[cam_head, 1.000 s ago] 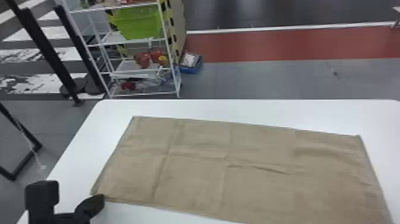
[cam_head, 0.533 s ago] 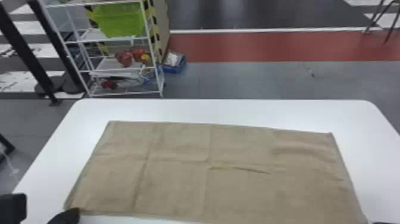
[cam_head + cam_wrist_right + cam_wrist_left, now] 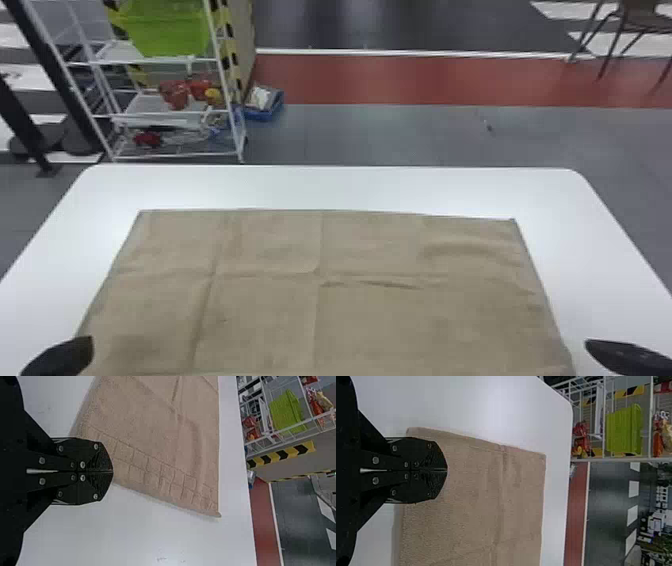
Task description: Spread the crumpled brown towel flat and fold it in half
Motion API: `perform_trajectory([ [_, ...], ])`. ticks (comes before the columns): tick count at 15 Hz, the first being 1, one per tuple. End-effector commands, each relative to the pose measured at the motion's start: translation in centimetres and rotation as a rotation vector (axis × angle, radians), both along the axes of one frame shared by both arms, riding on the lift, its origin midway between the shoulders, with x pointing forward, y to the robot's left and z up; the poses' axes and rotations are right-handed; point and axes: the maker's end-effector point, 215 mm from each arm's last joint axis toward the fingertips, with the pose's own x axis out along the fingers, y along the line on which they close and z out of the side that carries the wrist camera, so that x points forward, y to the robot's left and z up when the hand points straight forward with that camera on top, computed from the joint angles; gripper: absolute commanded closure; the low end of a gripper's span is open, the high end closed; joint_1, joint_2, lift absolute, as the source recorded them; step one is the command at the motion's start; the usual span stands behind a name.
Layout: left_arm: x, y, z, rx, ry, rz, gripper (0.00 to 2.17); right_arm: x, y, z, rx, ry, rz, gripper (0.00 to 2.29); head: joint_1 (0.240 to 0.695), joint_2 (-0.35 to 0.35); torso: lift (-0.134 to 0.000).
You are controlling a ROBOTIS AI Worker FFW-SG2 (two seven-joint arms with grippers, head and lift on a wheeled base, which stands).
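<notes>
The brown towel (image 3: 380, 320) lies flat, faintly creased; left gripper (image 3: 86, 345) at eight o'clock, right gripper (image 3: 595, 346) at four, both with jaws clenched.

Towel (image 3: 380, 325) on table (image 3: 320, 185); rack (image 3: 117, 52) behind table, left; bin (image 3: 167, 30) on rack; chair (image 3: 645, 19) behind, far right.

I'd call this an indoor lab or workshop: past my white desk (image 3: 330, 187) stand a wire rack (image 3: 165, 114) with a green bin (image 3: 167, 27), striped hazard tape (image 3: 227, 57) and marked flooring (image 3: 400, 80).
</notes>
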Motion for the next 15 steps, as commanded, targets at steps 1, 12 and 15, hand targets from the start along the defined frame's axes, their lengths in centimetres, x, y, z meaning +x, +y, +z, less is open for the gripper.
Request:
perform_trajectory([
  [1,2.3,-1.0,0.2,-0.018,-0.042,-0.01,1.9,1.0,1.5,-0.6,0.018,-0.006,0.017,1.5,0.695,-0.015,-0.122],
  [12,1.7,0.5,-4.0,-0.019,0.015,0.013,1.9,0.5,3.1,-4.2,0.006,0.081,0.032,1.5,0.695,0.052,-0.122],
  [15,1.3,0.3,-3.8,-0.016,0.018,0.005,1.9,-1.2,2.7,-4.2,-0.01,0.097,0.033,1.5,0.695,0.055,-0.122],
])
